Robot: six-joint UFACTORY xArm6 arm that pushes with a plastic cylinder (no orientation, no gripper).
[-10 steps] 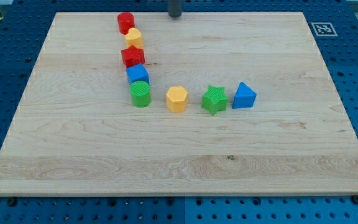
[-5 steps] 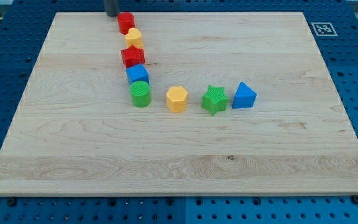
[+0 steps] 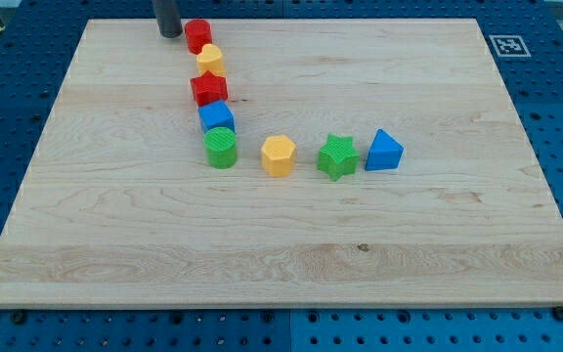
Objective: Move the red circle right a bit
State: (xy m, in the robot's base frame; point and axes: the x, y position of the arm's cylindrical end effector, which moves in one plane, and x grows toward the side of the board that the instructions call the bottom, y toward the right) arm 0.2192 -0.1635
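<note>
The red circle (image 3: 197, 35) stands near the view's top edge of the wooden board (image 3: 409, 235), at the head of a column of blocks. My tip (image 3: 169, 33) is just to the view's left of the red circle, a small gap apart. Below the red circle come a yellow heart-shaped block (image 3: 210, 60), a red star (image 3: 208, 89), a blue cube (image 3: 216, 117) and a green cylinder (image 3: 221, 148).
A yellow hexagon (image 3: 278, 155), a green star (image 3: 337, 156) and a blue triangular block (image 3: 383, 151) lie in a row to the right of the green cylinder. A black-and-white marker tag (image 3: 507, 45) sits at the board's top right corner.
My tip moved from the top middle to the view's left, past the red circle, then came a little toward the view's bottom edge, beside its left side. No block has moved.
</note>
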